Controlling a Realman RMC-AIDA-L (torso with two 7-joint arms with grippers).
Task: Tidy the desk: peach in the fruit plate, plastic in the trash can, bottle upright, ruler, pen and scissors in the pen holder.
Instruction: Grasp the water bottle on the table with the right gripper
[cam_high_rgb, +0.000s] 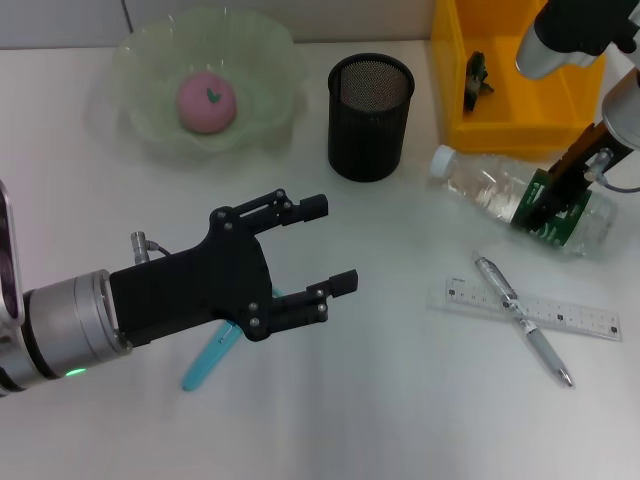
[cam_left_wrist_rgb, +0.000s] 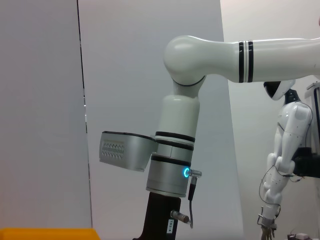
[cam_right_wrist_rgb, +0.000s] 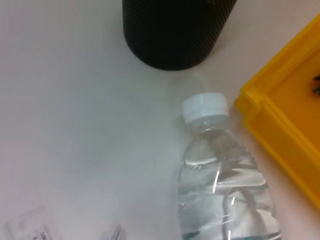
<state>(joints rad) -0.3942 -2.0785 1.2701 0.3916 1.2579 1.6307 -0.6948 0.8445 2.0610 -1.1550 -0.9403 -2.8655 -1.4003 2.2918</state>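
At the right edge of the frame the right hand (cam_high_rgb: 560, 200) straddles the toppled water bottle (cam_high_rgb: 500, 190), grip unclear, presumably to right it, while the left hand (cam_high_rgb: 325, 245) hovers spread above the scissors (cam_high_rgb: 210, 360).

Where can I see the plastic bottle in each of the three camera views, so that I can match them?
Head view: the bottle lies on its side at the right, in front of the yellow bin, under the right gripper.
Left wrist view: not in it.
Right wrist view: the bottle fills the lower middle, white cap up.
Shared landmark: the black mesh pen holder near the cap.
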